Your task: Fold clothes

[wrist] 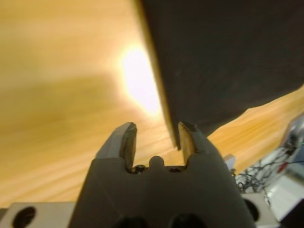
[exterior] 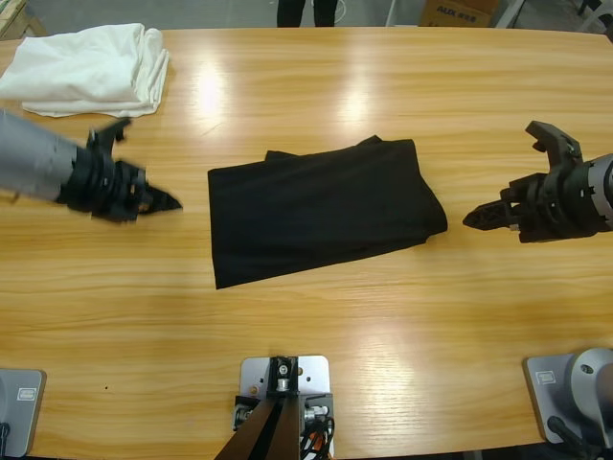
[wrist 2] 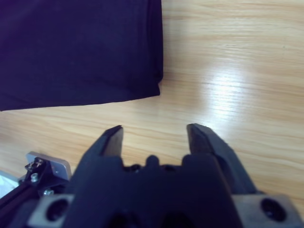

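The clothes (exterior: pixel 326 211), a black shirt, lie folded into a rough rectangle flat on the middle of the wooden table (exterior: pixel 316 326). My left gripper (exterior: pixel 169 201) comes in from the left and hovers just off the shirt's left edge, apart from it. In the left wrist view the left gripper (wrist: pixel 156 137) is open and empty, with the shirt's edge (wrist: pixel 228 57) just ahead. My right gripper (exterior: pixel 476 218) sits off the shirt's right corner. In the right wrist view the right gripper (wrist 2: pixel 154 135) is open with bare wood between its jaws, and the shirt's corner (wrist 2: pixel 80 52) lies beyond.
A folded white cloth (exterior: pixel 91 67) rests at the table's far left corner. A person's legs (exterior: pixel 306 11) stand behind the far edge, beside a cardboard box (exterior: pixel 458 11). Bare wood surrounds the shirt on all sides.
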Available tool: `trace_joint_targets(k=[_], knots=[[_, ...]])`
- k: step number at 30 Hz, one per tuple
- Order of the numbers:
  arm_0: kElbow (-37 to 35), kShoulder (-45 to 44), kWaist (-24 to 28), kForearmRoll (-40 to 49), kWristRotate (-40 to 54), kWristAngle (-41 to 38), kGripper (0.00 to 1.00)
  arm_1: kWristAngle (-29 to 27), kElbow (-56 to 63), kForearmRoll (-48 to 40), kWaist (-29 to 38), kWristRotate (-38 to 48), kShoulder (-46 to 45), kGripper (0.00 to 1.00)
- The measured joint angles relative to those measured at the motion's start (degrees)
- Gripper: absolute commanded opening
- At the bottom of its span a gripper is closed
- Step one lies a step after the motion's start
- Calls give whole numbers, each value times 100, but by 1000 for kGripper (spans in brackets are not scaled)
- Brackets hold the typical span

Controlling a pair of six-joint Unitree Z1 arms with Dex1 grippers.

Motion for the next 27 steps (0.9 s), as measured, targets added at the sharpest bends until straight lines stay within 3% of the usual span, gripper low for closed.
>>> trace_joint_targets(k=[7,13,20,27], knots=[[1081,205,103,-1930,-1157,-457,991,0,0,11,0,0,-19,1000],[1361,607,105,-3110,-1822,-598,991,0,0,11,0,0,-20,1000],[1366,970,-194,-3925,-2250,-676,991,-1,0,11,0,0,-20,1000],[1370,1085,-527,-4161,-2462,-677,993,-21,0,-5,0,0,-20,1000]])
